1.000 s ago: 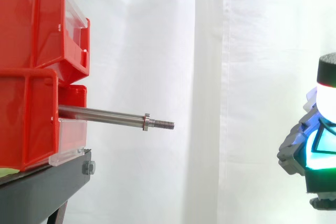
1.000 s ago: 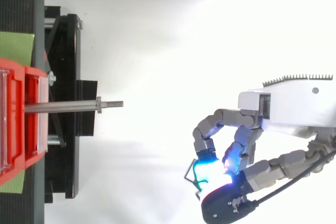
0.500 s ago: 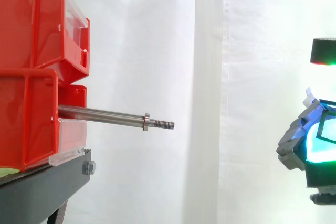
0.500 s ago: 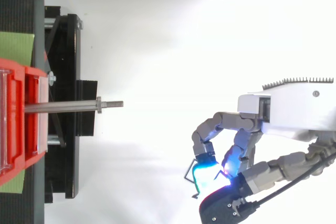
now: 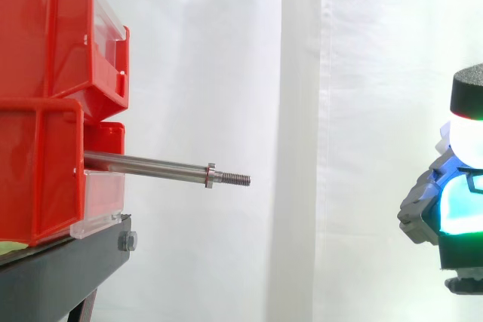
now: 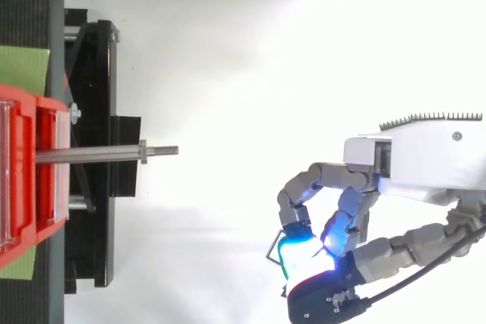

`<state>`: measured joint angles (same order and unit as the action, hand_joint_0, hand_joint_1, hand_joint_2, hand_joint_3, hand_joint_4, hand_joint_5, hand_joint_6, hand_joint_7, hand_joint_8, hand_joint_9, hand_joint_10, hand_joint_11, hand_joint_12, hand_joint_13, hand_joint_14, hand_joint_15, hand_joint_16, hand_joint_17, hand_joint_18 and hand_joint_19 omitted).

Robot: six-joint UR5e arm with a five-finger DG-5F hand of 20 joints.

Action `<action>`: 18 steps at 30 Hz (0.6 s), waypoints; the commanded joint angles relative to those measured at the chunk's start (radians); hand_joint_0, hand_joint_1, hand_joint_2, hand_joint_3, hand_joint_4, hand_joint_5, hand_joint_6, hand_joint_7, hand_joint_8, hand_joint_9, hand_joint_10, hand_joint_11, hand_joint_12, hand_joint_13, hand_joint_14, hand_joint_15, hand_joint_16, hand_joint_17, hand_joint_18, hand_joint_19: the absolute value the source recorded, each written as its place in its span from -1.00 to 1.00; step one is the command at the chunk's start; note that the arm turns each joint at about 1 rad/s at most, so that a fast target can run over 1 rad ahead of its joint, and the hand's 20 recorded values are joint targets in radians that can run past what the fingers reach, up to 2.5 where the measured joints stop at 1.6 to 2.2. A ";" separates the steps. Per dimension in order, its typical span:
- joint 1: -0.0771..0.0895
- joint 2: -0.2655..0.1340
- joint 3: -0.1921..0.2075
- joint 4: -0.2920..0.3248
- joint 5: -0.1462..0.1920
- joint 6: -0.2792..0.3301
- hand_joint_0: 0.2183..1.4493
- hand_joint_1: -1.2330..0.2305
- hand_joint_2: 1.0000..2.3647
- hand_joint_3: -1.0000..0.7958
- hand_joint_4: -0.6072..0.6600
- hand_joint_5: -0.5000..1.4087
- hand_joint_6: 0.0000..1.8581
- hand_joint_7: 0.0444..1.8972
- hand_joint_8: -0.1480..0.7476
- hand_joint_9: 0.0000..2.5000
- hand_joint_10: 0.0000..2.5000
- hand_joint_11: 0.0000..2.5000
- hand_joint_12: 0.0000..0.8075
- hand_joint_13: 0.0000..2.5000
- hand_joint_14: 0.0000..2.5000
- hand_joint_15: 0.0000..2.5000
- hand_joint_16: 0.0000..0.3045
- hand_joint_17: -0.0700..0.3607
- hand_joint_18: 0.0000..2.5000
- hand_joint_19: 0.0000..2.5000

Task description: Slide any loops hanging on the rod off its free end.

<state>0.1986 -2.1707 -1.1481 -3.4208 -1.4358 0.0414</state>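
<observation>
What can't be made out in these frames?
- Steel rod: its fixed end is hidden behind the red plastic bins, in the side and top views.
- Robot hand: cut off by the right edge in the side view.
- Thin dark wire shape by the hand: in the top view, too small and washed out by the hand's glow to tell whether it is a loop, or held.

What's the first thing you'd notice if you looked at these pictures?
The robot hand on the right, its curled fingers glowing cyan and green and pinching a thin loop. Next, the bright red bins stacked on the left, with a bare metal rod sticking out sideways from them toward the hand, well apart from it.
</observation>
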 commanded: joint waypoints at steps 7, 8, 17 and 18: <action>0.001 0.000 -0.001 0.000 0.000 0.000 -0.33 -0.30 -0.99 -0.33 0.31 -0.65 -0.04 0.33 0.01 -0.12 -0.98 -0.49 -0.06 -0.23 -0.98 -0.59 -0.57 0.01 -0.33 -0.44; 0.001 0.000 0.001 0.000 0.000 0.000 -0.33 -0.29 -0.99 -0.33 0.30 -0.65 -0.04 0.33 0.02 -0.12 -0.98 -0.50 -0.06 -0.23 -0.98 -0.59 -0.57 0.01 -0.33 -0.44; -0.001 0.000 0.001 0.000 0.000 0.000 -0.37 -0.21 -0.98 -0.26 0.30 -0.63 -0.04 0.37 0.03 -0.08 -0.98 -0.51 -0.06 -0.22 -0.98 -0.58 -0.57 0.01 -0.33 -0.41; 0.001 0.000 0.001 0.000 0.000 0.000 -0.38 -0.19 -0.98 -0.26 0.31 -0.63 -0.04 0.37 0.03 -0.08 -0.98 -0.51 -0.05 -0.22 -0.98 -0.58 -0.57 0.02 -0.33 -0.41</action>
<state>0.1984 -2.1706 -1.1481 -3.4208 -1.4358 0.0414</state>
